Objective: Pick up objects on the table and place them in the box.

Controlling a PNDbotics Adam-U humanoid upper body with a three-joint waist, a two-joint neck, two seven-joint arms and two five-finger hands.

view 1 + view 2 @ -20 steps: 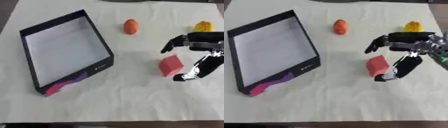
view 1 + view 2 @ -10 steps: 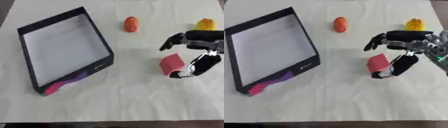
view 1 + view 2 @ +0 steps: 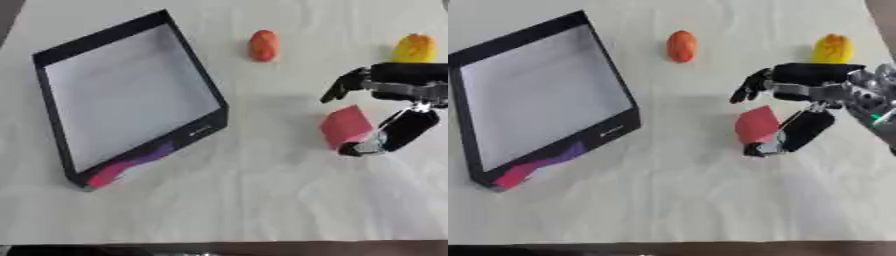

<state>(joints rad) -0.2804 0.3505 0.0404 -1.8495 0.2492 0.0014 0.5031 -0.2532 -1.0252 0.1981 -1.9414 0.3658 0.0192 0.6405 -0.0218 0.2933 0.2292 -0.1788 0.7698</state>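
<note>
In the right eye view we see more of our right arm: silver joints behind the wrist show at the right edge, which the left eye view cuts off. Otherwise the two views agree.

Our right hand [image 3: 798, 107] comes in from the right over the pale cloth-covered counter [image 3: 262, 200]. Its fingers [image 3: 750, 86] are spread and reach past the far side of a red block [image 3: 756, 125], while the thumb [image 3: 785, 136] angles down on the near right side, its tip at the block's lower corner. The block sits between thumb and fingers; we cannot tell whether they actually touch it, and it seems tilted rather than lying flat. Our left hand shows in neither view.

We count three loose objects: one red block at the hand, one orange oval thing [image 3: 263, 45] at the far middle of the counter, well apart from the hand, and one yellow-and-orange thing [image 3: 833, 48] at the far right, just beyond the hand.

There is one box [image 3: 197, 85], black-walled with a pale floor, standing open on the left side of the counter. Its near corner carries pink and purple colouring [image 3: 122, 167], and a small pale mark on the near wall is too blurred for us to read.
</note>
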